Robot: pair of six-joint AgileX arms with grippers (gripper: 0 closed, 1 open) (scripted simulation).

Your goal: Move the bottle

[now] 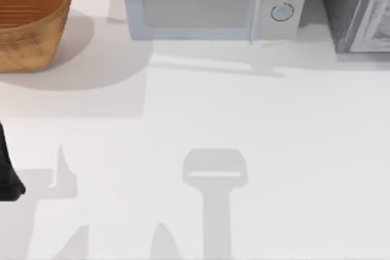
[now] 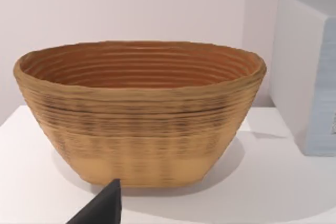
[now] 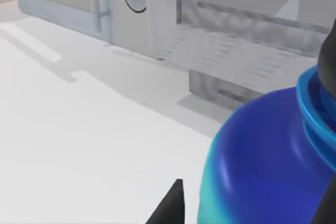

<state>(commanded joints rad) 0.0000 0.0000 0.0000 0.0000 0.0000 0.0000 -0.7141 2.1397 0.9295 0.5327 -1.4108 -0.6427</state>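
The blue bottle point(image 3: 268, 166) loomed against my right claw, grip unclear. My left arm point(image 1: 7, 172) sat at the surface's point(image 1: 244, 120) left edge, facing the wicker basket point(image 2: 139, 114); fingers unclear.

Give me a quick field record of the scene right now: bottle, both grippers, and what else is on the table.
bottle: blue bottle close up in the right wrist view, between dark finger tips
right gripper: at the bottle; contact cannot be told
left gripper: dark finger tip facing the basket
left arm: at the table's left edge
basket: far left corner
microwave: far middle, door shut
grey box: far right
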